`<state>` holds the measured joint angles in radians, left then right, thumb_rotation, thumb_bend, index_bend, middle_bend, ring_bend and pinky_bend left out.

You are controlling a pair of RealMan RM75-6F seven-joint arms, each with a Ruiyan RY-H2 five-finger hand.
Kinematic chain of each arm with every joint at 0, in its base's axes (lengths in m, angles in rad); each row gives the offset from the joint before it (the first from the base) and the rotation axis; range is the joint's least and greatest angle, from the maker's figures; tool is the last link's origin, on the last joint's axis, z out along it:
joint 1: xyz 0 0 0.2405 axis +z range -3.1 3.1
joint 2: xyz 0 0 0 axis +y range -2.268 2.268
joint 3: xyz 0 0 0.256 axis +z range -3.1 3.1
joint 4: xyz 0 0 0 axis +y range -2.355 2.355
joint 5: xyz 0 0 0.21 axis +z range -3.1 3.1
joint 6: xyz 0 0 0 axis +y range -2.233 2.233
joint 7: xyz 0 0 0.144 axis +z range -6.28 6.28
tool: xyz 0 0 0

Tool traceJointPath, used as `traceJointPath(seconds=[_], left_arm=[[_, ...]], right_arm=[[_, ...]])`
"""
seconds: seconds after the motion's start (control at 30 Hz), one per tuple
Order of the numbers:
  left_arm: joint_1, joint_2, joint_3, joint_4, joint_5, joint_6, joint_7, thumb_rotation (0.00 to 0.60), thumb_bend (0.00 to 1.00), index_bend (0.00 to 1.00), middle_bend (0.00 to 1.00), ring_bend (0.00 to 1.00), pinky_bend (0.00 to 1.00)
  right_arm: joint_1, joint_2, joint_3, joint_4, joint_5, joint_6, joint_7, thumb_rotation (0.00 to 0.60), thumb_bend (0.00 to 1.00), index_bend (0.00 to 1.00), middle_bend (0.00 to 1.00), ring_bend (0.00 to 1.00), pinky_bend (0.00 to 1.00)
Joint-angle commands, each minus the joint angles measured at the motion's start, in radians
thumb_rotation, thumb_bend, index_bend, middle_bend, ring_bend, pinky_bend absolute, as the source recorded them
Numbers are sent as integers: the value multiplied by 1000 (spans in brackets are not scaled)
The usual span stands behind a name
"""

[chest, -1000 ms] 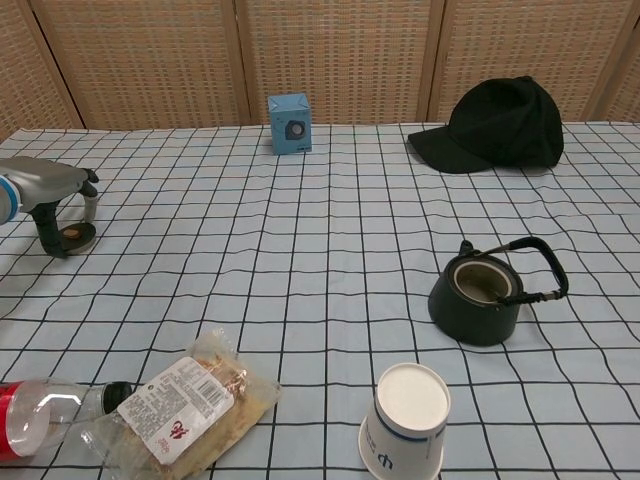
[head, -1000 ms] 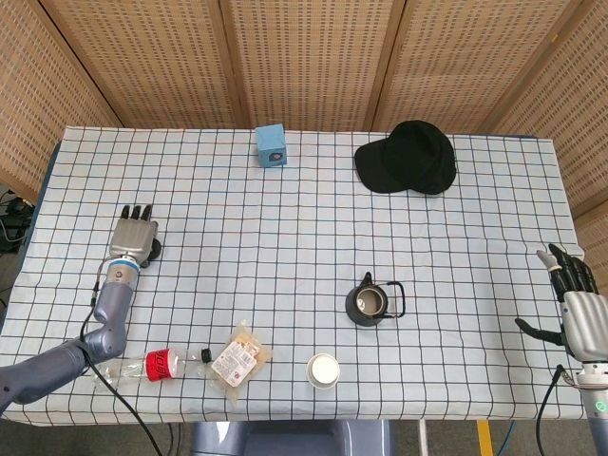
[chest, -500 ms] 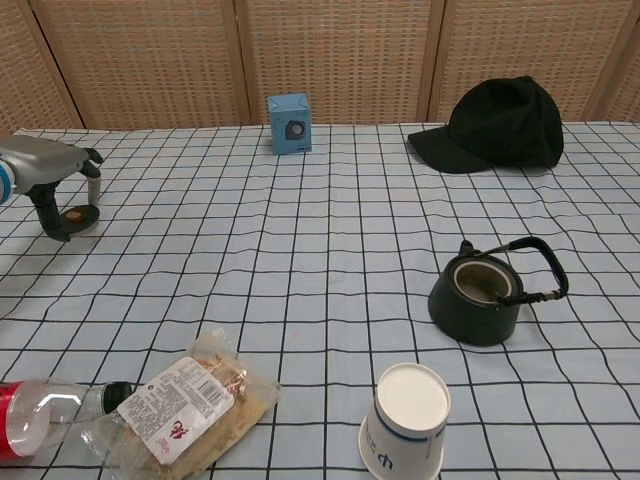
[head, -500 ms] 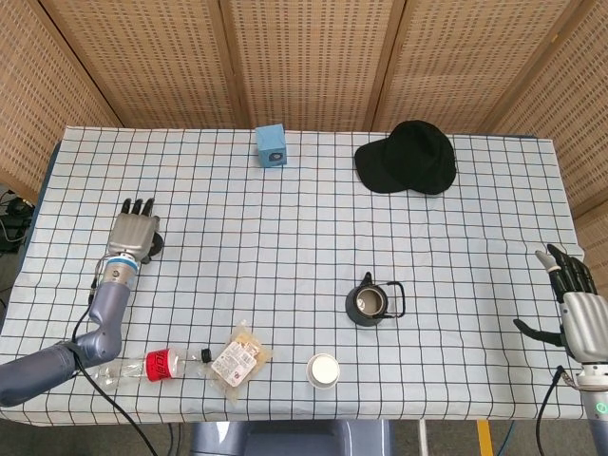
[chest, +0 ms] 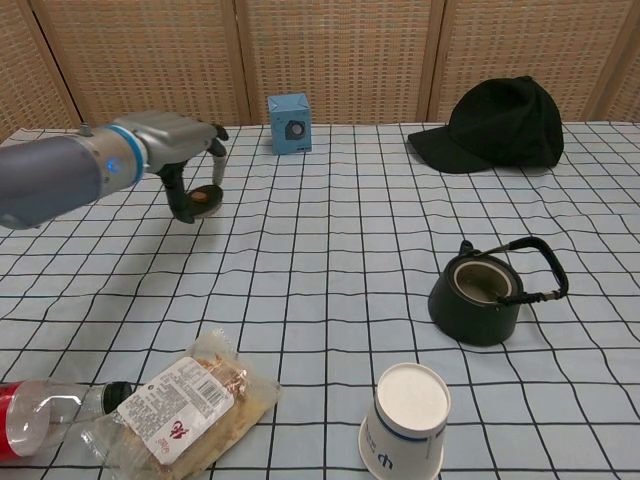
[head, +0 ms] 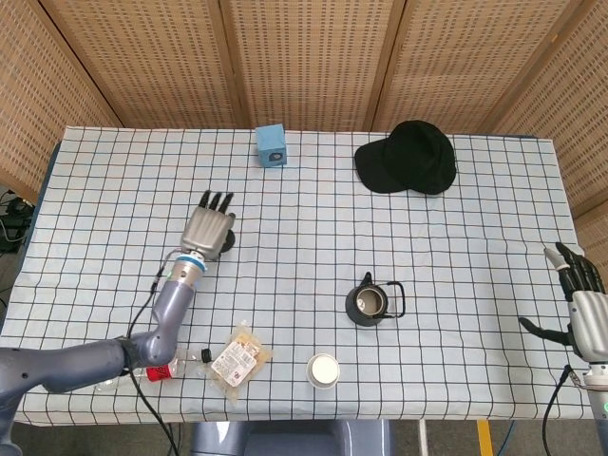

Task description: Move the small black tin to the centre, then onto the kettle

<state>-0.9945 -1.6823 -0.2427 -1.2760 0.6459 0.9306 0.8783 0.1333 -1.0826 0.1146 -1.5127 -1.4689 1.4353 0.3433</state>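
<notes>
My left hand (head: 208, 228) (chest: 178, 150) holds the small black tin (chest: 203, 199) between thumb and fingers, a little above the cloth left of the table's middle. In the head view the hand hides most of the tin (head: 225, 243). The dark kettle (head: 368, 304) (chest: 482, 295) stands open-topped, handle folded to its right, right of centre and well apart from the tin. My right hand (head: 581, 312) hovers at the table's right edge, fingers spread, holding nothing.
A blue box (head: 271, 145) and a black cap (head: 408, 158) lie at the back. Along the front edge are a plastic bottle (chest: 45, 412), a snack packet (head: 238, 358) and an upturned paper cup (head: 324, 370). A checked cloth (head: 304, 218) covers the table.
My left hand has carried the tin from the table's left side rightward toward the middle. The right hand barely moved at the right edge.
</notes>
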Motion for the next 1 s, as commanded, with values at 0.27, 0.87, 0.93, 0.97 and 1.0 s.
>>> traceJointPath(seconds=[0.27,0.87,0.93,0.97,1.0], left_arm=[[-147,-206,-35,160,-66,-34,69,600,271,481,0,0,0],[-120,-178,-35,100,-37,30,17,600,91,5,0,0,0],[-94,-141,-27,46,-20,52,-3,600,91,0,0,0,0],[-72,-112,-19,2,-5,68,-22,600,91,0,0,0,0],[-53,-87,-11,-34,11,83,-38,600,91,0,0,0,0]], right_arm=[[-5,-3,1,10,11,-2,-3,600,202,70,0,0,0],[-10,-4,-9,0,-14,15,-26,600,202,70,0,0,0],[-11,-4,-11,-3,-19,18,-33,600,203,70,0,0,0],[-12,-4,-13,-6,-22,20,-38,600,203,70,0,0,0],[-12,-4,-14,-7,-24,20,-41,600,202,70,0,0,0]])
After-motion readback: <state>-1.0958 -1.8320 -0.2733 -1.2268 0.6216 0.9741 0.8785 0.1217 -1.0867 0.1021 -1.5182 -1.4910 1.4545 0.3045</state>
